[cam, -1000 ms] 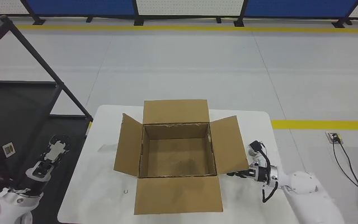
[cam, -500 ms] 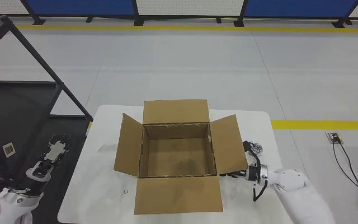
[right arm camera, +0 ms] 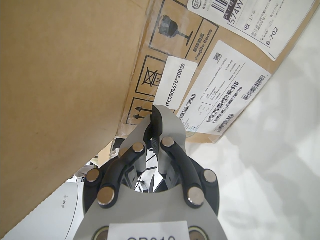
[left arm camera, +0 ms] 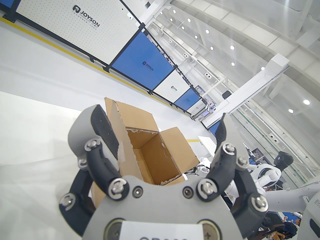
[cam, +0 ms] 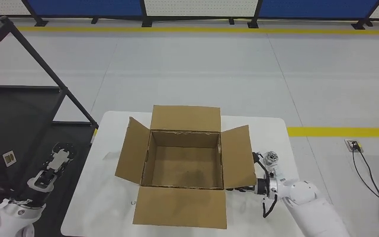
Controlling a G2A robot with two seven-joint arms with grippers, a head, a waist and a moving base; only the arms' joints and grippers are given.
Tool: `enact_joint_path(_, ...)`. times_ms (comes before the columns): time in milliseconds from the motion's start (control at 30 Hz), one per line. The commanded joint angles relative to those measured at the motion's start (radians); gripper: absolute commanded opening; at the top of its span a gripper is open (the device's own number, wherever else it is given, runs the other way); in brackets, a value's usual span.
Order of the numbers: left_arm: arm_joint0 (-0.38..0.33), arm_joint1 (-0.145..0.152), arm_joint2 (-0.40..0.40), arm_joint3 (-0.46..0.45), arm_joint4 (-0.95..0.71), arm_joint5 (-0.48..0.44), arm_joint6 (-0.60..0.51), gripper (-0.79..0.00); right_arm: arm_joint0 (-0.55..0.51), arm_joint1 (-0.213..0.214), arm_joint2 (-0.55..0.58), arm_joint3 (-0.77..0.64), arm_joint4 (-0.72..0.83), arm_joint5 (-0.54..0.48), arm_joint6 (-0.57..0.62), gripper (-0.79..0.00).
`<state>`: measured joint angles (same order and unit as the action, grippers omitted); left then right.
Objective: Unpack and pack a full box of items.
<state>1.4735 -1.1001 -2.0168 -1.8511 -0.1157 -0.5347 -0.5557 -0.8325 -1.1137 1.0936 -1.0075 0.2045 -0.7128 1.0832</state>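
Cardboard box [right arm camera: 140, 51] against closed right jaws

Matt brown cardboard box [cam: 180, 207]

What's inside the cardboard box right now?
Inside the cardboard box, only its bare floor shows, with a dark smudge. The near wall's inner face is hidden from the top view.
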Motion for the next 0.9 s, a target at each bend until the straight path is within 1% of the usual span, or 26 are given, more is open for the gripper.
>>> enact_joint_path(0,0.0,0.0,0.0,0.0,0.0,0.0,0.0,0.0,0.0,0.001,0.0,0.0,0.0,0.0,-0.003,-0.785)
enact_joint_path(100,0.0,0.0,0.0,0.0,0.0,0.0,0.0,0.0,0.001,0.01,0.027,0.014,0.004,-0.002,-0.011,-0.785)
enact_joint_path(200,0.0,0.0,0.0,0.0,0.0,0.0,0.0,0.0,-0.004,0.03,0.081,0.018,-0.024,-0.004,-0.014,-0.785)
enact_joint_path(233,0.0,0.0,0.0,0.0,0.0,0.0,0.0,0.0,-0.008,0.038,0.104,0.014,-0.032,-0.004,-0.014,-0.763)
enact_joint_path(333,0.0,0.0,0.0,0.0,0.0,0.0,0.0,0.0,-0.036,0.067,0.183,-0.008,-0.057,-0.006,-0.012,-0.551)
enact_joint_path(367,0.0,0.0,0.0,0.0,0.0,0.0,0.0,0.0,-0.047,0.077,0.213,-0.019,-0.069,-0.005,-0.014,-0.456)
enact_joint_path(400,0.0,0.0,0.0,0.0,0.0,0.0,0.0,0.0,-0.061,0.087,0.244,-0.034,-0.089,-0.007,-0.022,-0.406)
enact_joint_path(467,0.0,0.0,0.0,0.0,0.0,0.0,0.0,0.0,-0.096,0.108,0.306,-0.073,-0.13,-0.003,-0.038,-0.095)
enact_joint_path(500,0.0,0.0,0.0,0.0,0.0,0.0,0.0,0.0,-0.117,0.117,0.34,-0.093,-0.154,0.002,-0.053,-0.009)
enact_joint_path(667,0.0,0.0,0.0,0.0,0.0,0.0,0.0,0.0,-0.228,0.158,0.482,-0.226,-0.296,0.049,-0.099,0.0)
enact_joint_path(767,0.0,0.0,0.0,0.0,0.0,0.0,0.0,0.0,-0.281,0.175,0.537,-0.305,-0.419,0.083,-0.108,0.0)
enact_joint_path(867,0.0,0.0,0.0,0.0,0.0,0.0,0.0,0.0,-0.323,0.189,0.572,-0.357,-0.518,0.075,-0.106,0.0)
